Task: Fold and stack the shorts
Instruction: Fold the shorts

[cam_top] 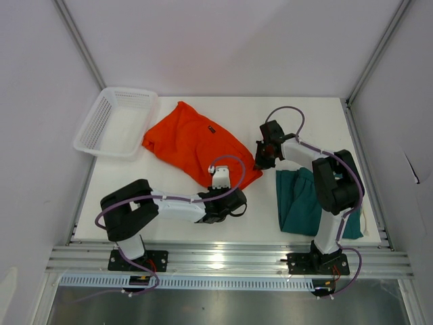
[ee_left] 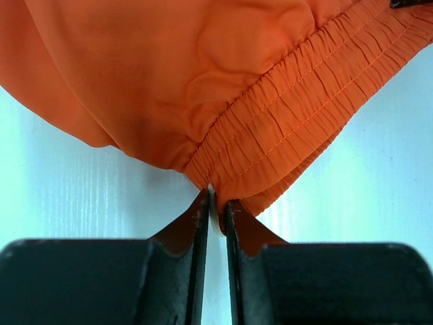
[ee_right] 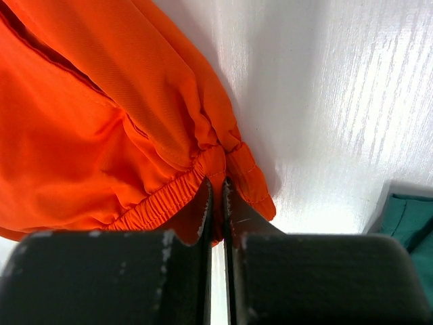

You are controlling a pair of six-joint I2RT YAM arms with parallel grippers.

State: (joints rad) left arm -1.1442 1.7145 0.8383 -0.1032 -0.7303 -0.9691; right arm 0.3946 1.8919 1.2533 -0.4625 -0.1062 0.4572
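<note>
At the far left a white plastic basket with mesh walls [cam_top: 115,122] sits on the white table [cam_top: 318,122], a shallow rectangle with rounded corners.

Just right of it lies the bright orange pair of fabric shorts [cam_top: 193,142], spread slantwise across the middle of the table, the cloth smooth with a few soft folds. There's a small dark label [cam_top: 210,130] on top of it, too small from here to read.

The left gripper [cam_top: 220,177] is at the near edge of the orange pair. Its wrist camera shows the two dark fingers [ee_left: 196,230] drawn nearly together, with a corner of the gathered elastic waistband [ee_left: 311,88] pinched between the tips. That band is puckered and crossed by rows of stitching, and the tabletop under it has a fine ribbed grain.

The right gripper [cam_top: 262,161] is at the shorts' right-hand corner. Seen from its wrist, its jaws are likewise almost closed on bunched orange hem where the elastic gathers.

Farthest right, near the right arm's base, lies the dark teal-green pair of shorts [cam_top: 298,203], a roughly rectangular fold partly hidden under the arm. It lies just beside the orange pair's right corner; I can't tell whether they touch.
</note>
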